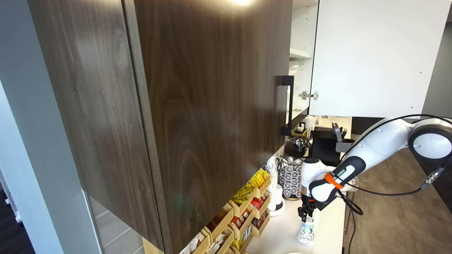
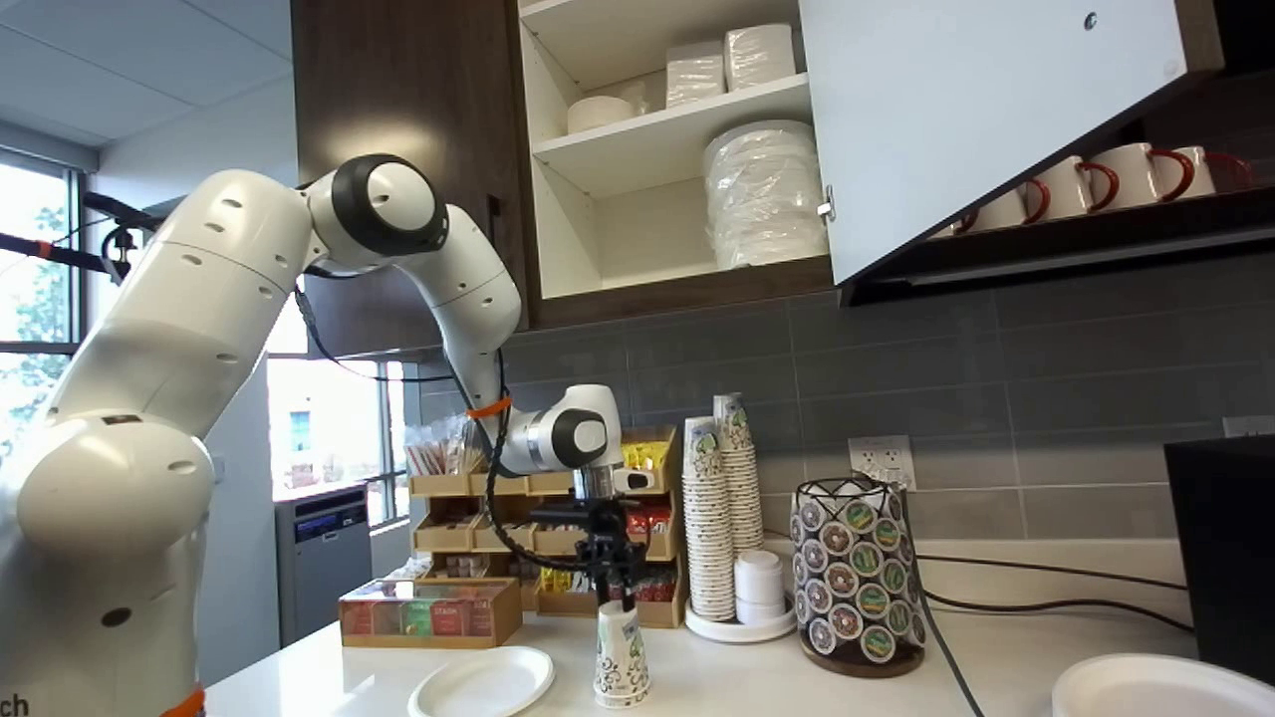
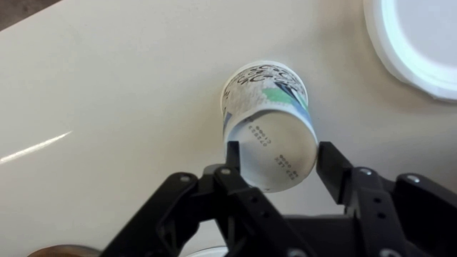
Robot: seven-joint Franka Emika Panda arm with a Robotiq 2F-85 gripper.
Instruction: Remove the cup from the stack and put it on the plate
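Exterior view, left end: a white arm (image 2: 234, 249) arched over the counter (image 2: 369, 667). Next lay the plate (image 2: 481, 684), with nothing set on it yet. Apart from it, to the right, the cup (image 2: 620, 655) stood mouth-down on the counter; others may have been nested inside, but I couldn't count them. At its upturned base hung the gripper (image 2: 616, 602), its fingers (image 3: 234, 153) one on each side in the wrist view, spread about as wide as that base; whether they pressed, I couldn't tell. Farther right rose tall cup towers (image 2: 708, 528). Reaching seemed done; lifting free and placing seemed left.
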